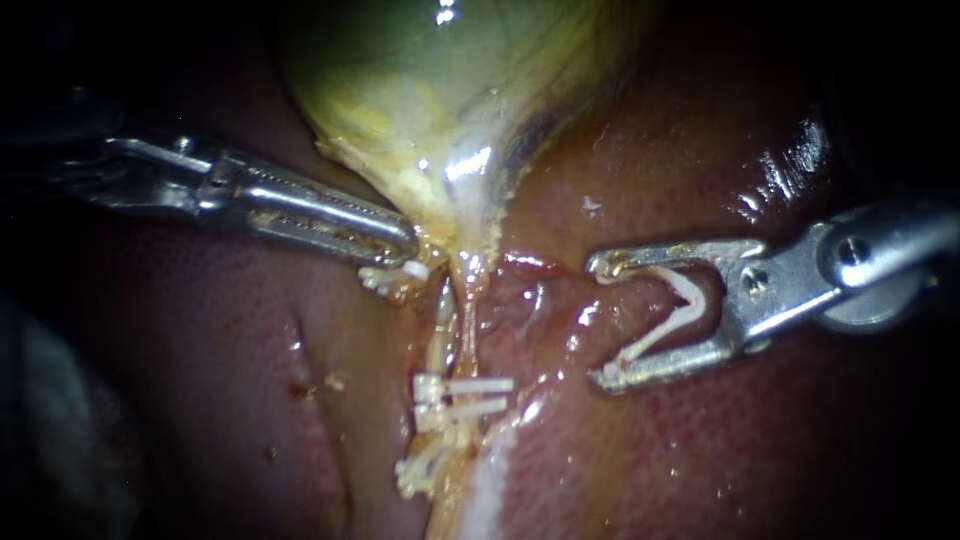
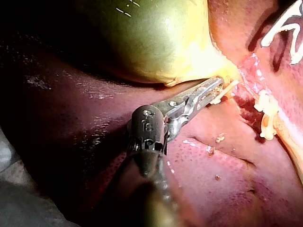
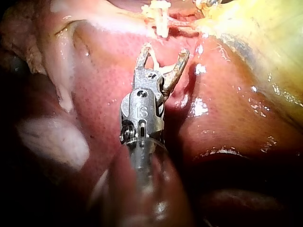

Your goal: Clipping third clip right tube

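Tube point(image 1: 468, 305) is seen left of R instrument point(image 1: 600, 322), apart from it, not inside the pincer; two clips point(image 1: 465, 395) sit across it on the near side. R pincer is spread, grasping an open clip point(image 1: 680, 305) over wet liver point(image 1: 720, 450). L instrument point(image 1: 400, 240) comes in from the left, pincer clenched on gallbladder point(image 1: 420, 90) edge.

The endoscope sits close over the tissue, with the left pincer point(image 1: 405, 240) and right pincer point(image 1: 603, 320) entering from opposite sides. Each wrist camera looks from behind down its own shaft, with its pincer mid-view. All three views share the clipped tube point(image 1: 450, 335) between the two pincers, just off the gallbladder point(image 1: 430, 100).
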`<action>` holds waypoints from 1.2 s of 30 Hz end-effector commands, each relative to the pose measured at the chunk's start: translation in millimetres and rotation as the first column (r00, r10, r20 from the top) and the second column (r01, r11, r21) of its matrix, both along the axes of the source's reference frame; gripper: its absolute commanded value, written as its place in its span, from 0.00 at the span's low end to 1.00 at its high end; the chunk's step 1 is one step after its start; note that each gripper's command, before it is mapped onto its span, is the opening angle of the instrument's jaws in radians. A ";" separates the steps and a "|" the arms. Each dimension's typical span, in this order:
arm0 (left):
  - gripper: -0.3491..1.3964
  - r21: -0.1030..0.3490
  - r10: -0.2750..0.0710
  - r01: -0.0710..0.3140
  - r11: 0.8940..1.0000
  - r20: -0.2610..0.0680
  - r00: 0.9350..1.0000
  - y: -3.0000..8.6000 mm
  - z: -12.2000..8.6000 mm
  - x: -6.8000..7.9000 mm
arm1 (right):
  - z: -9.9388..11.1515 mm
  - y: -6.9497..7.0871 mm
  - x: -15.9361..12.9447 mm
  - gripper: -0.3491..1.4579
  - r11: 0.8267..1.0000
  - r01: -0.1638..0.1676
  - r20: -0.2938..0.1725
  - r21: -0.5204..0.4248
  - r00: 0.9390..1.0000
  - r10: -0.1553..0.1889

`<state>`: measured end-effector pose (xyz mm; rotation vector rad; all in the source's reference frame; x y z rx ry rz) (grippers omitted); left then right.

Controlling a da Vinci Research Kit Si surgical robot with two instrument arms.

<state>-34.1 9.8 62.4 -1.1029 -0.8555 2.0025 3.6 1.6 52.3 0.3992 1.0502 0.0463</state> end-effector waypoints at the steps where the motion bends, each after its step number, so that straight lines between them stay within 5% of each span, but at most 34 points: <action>1: 0.00 0.000 0.001 -0.001 1.000 0.001 1.000 0.0 -0.1 0.2 | 0.0 0.0 0.0 0.47 1.000 0.000 0.000 0.000 1.000 0.000; 12: 0.00 0.003 -0.027 0.027 1.000 -0.008 1.000 2.2 -5.3 5.0 | -0.6 0.2 0.0 0.47 1.000 0.001 0.003 0.003 1.000 -0.001; 19: 0.00 0.002 -0.033 0.033 0.999 -0.011 0.999 2.3 -5.5 5.2 | -0.9 0.5 1.0 0.47 1.000 -0.006 -0.002 0.015 1.000 0.006; 21: 0.00 0.001 -0.033 0.033 0.999 -0.011 0.999 2.3 -5.5 5.2 | -0.8 0.5 1.7 0.46 0.996 -0.025 0.020 0.090 1.000 0.023; 25: 0.00 0.002 -0.033 0.033 0.999 -0.011 0.999 2.3 -5.5 5.2 | -0.5 0.7 3.4 0.45 0.974 -0.072 0.063 0.216 0.996 0.060; 29: 0.00 0.001 -0.034 0.034 0.999 -0.011 0.999 2.3 -5.5 5.0 | 0.5 0.6 5.4 0.45 0.926 -0.160 0.098 0.341 0.986 0.134; 36: 0.00 0.001 -0.035 0.035 0.999 -0.012 0.999 2.3 -5.4 4.9 | 3.1 0.1 8.4 0.44 0.876 -0.212 0.125 0.433 0.977 0.175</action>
